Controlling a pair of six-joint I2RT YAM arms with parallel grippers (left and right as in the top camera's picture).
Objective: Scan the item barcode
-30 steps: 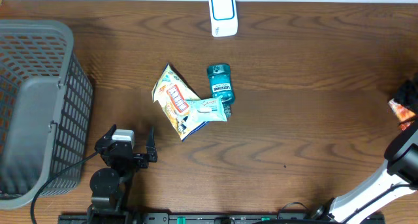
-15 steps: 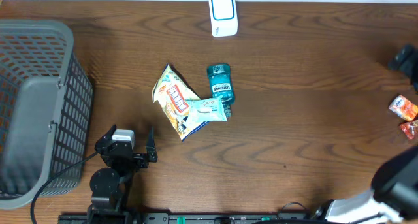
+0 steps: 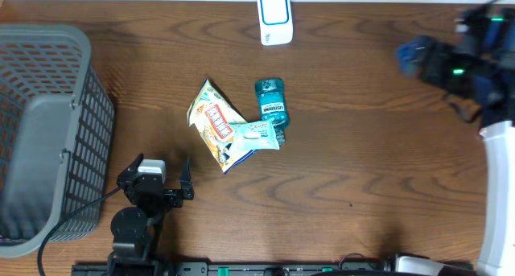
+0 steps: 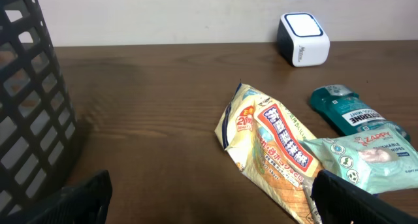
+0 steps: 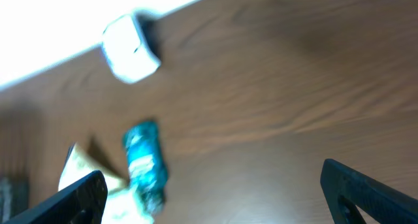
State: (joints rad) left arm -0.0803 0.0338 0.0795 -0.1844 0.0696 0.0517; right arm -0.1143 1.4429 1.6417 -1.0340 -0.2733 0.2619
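L+R jaws wide, empty; teal bottle (image 3: 271, 101) touching wipes pk (image 3: 256, 136).

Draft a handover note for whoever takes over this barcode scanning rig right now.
Left gripper: open, empty, low near the table's front edge beside the basket.
Right gripper: open, empty; its arm is blurred over the far right.
Items: snack packet, mouthwash bottle and wipes pack lie together mid-table, wipes on the packet and against the bottle. Scanner at the far edge.
Done: no item is held or at the scanner.
Left: pick an item and present its barcode.
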